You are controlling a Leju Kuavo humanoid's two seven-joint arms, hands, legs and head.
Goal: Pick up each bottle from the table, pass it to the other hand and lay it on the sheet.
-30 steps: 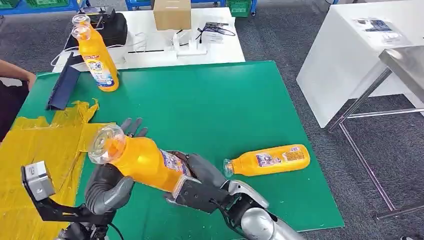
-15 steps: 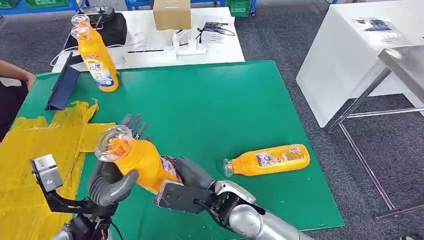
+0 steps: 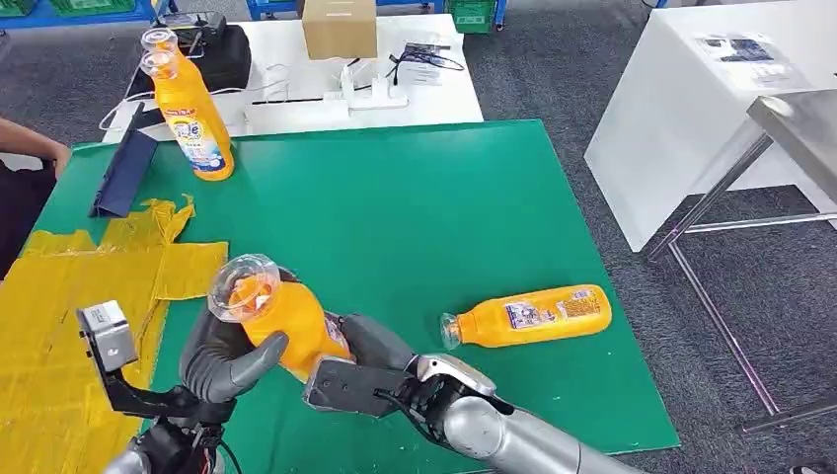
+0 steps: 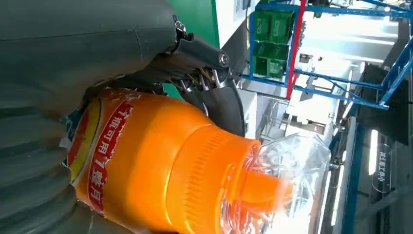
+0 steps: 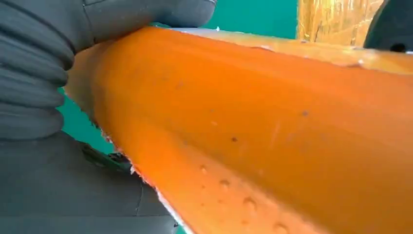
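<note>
Open room: the green bench (image 3: pixel 415 197) has a broad bare stretch through the centre and upper right of the head view; its right and lower edges drop to grey carpet (image 3: pixel 592 59).
Crowded side: the yellow sheet (image 3: pixel 69 296) covers the left of the bench, crumpled at its upper edge, with a dark blue flat piece (image 3: pixel 123 173) leaning just above it.
Held bottle: an orange bottle (image 3: pixel 281 321) with a clear domed cap and a red-and-white label sits tilted in the lower left of the head view, above the bench, cap pointing up and left, beside the sheet's right edge.
Left hand: the left hand (image 3: pixel 232 351) wraps the bottle's upper body, thumb across its front, fingers clenched around it; the left wrist view shows the orange shoulder and clear cap (image 4: pixel 287 180) past the grey cover.
Right hand: the right hand (image 3: pixel 360 370) grasps the bottle's lower end from the right; in the right wrist view its grey thumb (image 5: pixel 146 14) lies on the orange wall.
Lying bottle: a second orange bottle (image 3: pixel 528 316) lies on its side at lower right, cap to the left, near the bench's right edge.
Standing bottles: two more stand upright at upper left.
Room: a white table (image 3: pixel 326 79) with a cardboard box (image 3: pixel 340 28) behind; a white unit (image 3: pixel 691 99) at right; a person's arm (image 3: pixel 30 143) at the left edge.
</note>
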